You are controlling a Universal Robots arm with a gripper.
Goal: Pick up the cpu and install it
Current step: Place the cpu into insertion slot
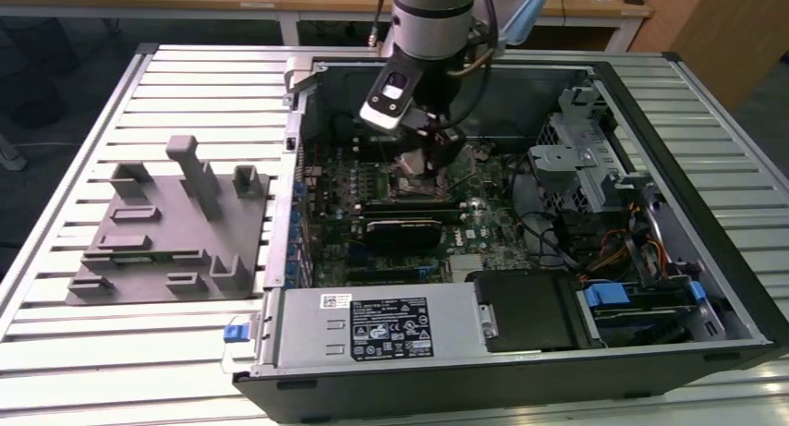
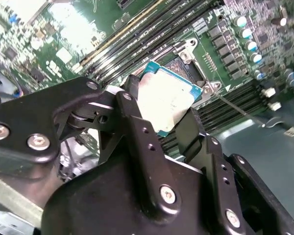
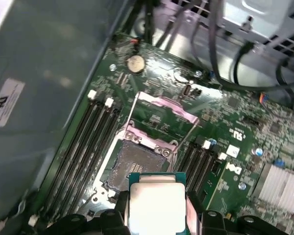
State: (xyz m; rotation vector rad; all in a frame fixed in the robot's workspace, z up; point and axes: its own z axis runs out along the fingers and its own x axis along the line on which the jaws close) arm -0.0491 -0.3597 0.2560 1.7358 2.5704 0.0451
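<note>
A slatted metal table (image 1: 210, 84) is seen in the exterior view, with a grey tray with upright posts (image 1: 148, 260) laid at that view's left. An open computer case (image 1: 493, 389) is set to the tray's right, and inside it the gripper (image 1: 428, 158) is positioned over the motherboard (image 1: 487, 237). In both wrist views the cpu (image 2: 166, 105) is seen clamped by its edges between the 2 fingers (image 2: 137, 127), held near the open socket (image 3: 137, 166) and apparently clear of it. The pick-up is judged done, while seating in the socket is not yet done.
</note>
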